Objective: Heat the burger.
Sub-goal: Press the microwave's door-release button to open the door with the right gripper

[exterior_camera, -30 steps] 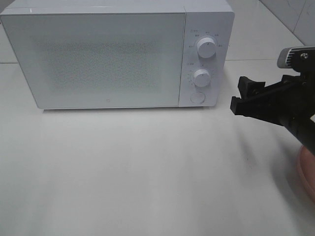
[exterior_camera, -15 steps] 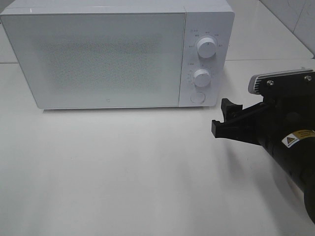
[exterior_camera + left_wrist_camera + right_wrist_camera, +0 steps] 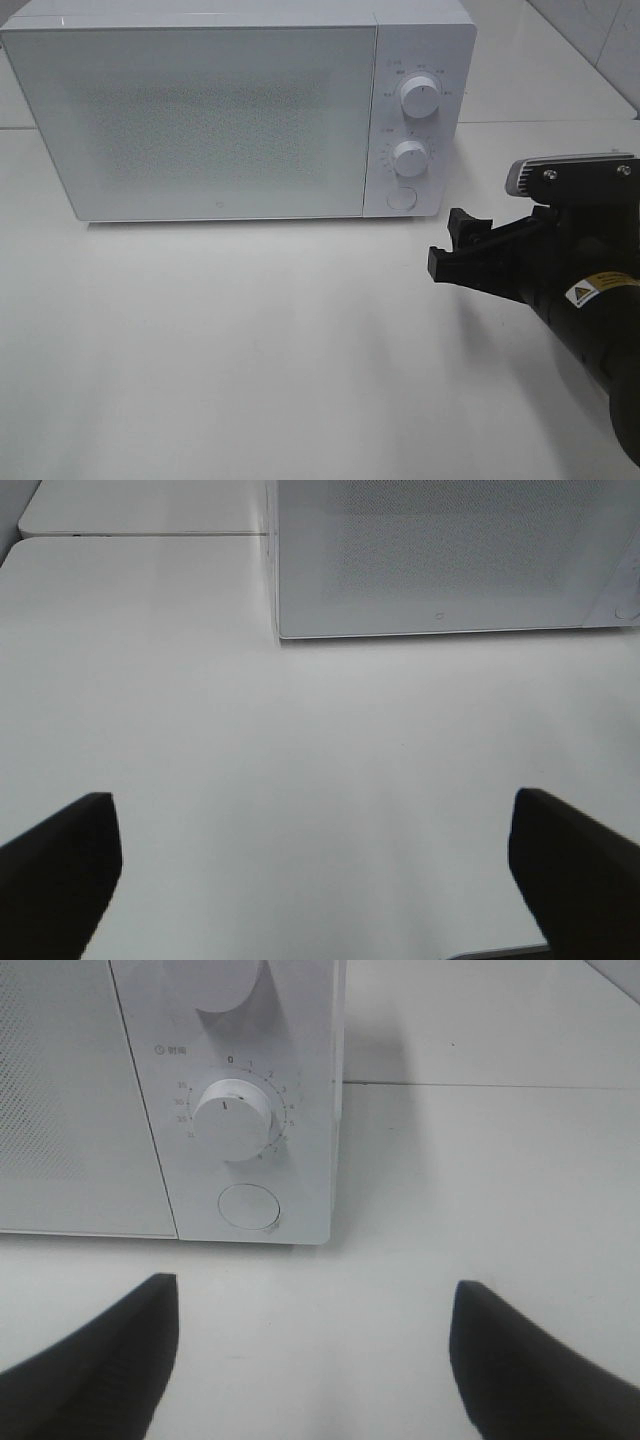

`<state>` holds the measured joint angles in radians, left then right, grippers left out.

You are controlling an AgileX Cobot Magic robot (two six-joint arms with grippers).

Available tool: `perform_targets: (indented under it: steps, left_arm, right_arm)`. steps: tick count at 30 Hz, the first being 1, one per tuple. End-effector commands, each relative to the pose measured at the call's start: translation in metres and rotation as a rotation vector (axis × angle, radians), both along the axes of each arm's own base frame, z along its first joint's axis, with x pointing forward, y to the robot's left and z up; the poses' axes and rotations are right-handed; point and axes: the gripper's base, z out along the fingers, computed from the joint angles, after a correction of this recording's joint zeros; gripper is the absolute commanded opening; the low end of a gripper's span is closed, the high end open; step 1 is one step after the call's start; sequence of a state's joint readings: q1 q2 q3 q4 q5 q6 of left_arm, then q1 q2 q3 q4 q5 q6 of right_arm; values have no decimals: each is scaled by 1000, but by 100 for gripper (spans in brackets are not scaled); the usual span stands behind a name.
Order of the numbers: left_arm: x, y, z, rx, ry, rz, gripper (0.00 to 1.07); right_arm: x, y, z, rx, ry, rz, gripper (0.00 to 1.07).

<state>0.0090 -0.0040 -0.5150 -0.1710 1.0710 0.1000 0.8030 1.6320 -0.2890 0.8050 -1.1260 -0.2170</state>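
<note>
We are seeing the right pincer (image 3: 448, 243) hanging open and empty above the bench (image 3: 250, 350), facing the closed microwave (image 3: 220, 110) near its round button (image 3: 248, 1206). The left pincer (image 3: 315, 870) is standing wide open, empty. The burger is showing in no view; we cannot place it against either pincer.

Smooth white plastic with slight sheen is seen on microwave (image 3: 420, 40) casing; door (image 3: 220, 110) finely speckled, matt. Knobs (image 3: 419, 97) glossy plastic. Worktop (image 3: 250, 340) smooth matt white. Matt black plastic noted on right end effector (image 3: 450, 243).
</note>
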Motion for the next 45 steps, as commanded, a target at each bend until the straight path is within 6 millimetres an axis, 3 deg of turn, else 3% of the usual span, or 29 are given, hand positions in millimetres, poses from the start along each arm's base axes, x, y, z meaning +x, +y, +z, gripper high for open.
perform_targets:
  steps: [1,5,15,25,30,45]
  left_arm:
    - [-3,-1,0,-8,-19,-7,98]
    - [-3,-1,0,-8,-19,-7,98]
    - [-3,-1,0,-8,-19,-7,98]
    - [-3,-1,0,-8,-19,-7,98]
    - [-3,-1,0,-8,-19,-7,98]
    - [-3,-1,0,-8,-19,-7,98]
  right_arm:
    - [0,1,2,88,-14,-17,68]
    - [0,1,2,227,1,-60,60]
    - [-1,2,0,732,78,-222,25]
    - [-4,9,-5,1150,222,-319,13]
    - [-5,14,-4,1251,265,-302,0]
    - [-6,12,-8,1316,303,-385,0]
